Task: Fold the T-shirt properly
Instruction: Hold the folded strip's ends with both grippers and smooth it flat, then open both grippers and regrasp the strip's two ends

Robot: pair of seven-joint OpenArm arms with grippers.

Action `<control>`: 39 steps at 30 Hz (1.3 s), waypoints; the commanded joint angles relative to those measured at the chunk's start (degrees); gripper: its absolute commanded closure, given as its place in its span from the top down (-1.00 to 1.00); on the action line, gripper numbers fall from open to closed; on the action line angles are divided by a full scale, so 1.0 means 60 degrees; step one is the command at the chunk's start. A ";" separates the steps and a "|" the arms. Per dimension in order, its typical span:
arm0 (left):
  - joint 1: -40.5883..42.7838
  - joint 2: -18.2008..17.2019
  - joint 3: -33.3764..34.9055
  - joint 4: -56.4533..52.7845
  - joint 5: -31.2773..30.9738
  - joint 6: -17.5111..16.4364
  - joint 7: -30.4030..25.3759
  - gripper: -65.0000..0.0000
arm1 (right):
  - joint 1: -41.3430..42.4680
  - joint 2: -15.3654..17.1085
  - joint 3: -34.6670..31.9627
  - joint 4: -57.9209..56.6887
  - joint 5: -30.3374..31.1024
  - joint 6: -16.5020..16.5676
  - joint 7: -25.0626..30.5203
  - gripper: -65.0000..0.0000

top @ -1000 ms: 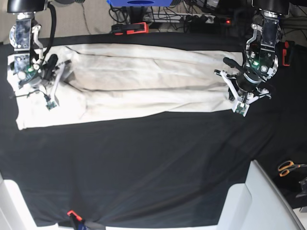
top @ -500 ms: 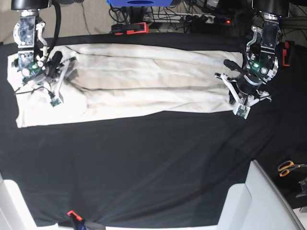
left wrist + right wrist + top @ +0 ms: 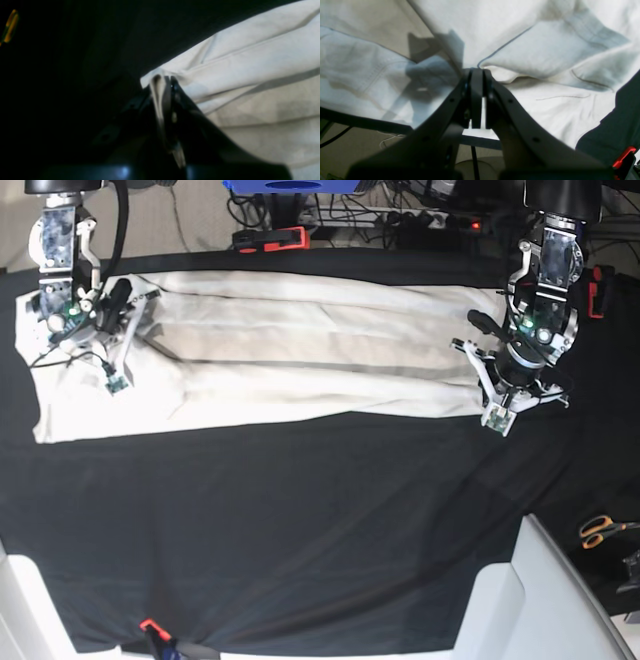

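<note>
T-shirt (image 3: pixel 300 350) hem pinched by both shut end effectors, left (image 3: pixel 163 86), right (image 3: pixel 477 72); uneven pull risks slip, skewed fold.

A large black cloth (image 3: pixel 320 520) covers the tabletop — orange-handled scissors (image 3: pixel 603 530) lie at its right edge, and red clamps (image 3: pixel 272 238) grip the far side.
</note>
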 commanded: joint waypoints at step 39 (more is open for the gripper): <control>0.0351 -0.0178 -0.0190 0.1380 0.0055 0.0083 -0.0084 -0.38 | 0.0264 -0.0959 0.2356 0.1642 -0.0017 -0.0061 -0.0331 -0.02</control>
